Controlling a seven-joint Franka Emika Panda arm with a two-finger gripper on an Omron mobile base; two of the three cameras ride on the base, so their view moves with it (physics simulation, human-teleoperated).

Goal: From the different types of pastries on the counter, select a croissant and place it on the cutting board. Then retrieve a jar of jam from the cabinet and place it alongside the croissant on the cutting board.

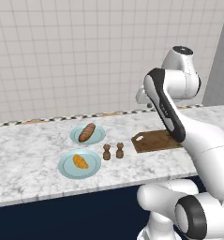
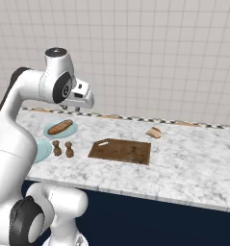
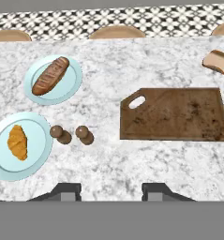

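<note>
The golden croissant (image 1: 80,161) (image 3: 17,142) lies on the nearer light blue plate (image 1: 66,169) at the left of the marble counter (image 1: 29,154). The dark wooden cutting board (image 1: 153,140) (image 2: 120,151) (image 3: 172,115) lies bare to its right, pale hole toward the plates. My gripper (image 3: 112,192) (image 2: 77,109) hangs high above the counter, looking straight down, open with nothing between its fingers. A brown loaf (image 3: 50,76) rests on the farther plate (image 3: 69,89). A slice of bread (image 2: 154,132) (image 3: 216,62) sits behind the board. The jar of jam and the cabinet are out of view.
Two dark wooden shakers (image 1: 106,152) (image 3: 84,135) stand between the croissant's plate and the board. A tiled wall (image 1: 85,56) runs behind the counter, with a patterned strip (image 3: 132,18) along its foot. Navy fronts (image 2: 159,221) lie below the counter edge.
</note>
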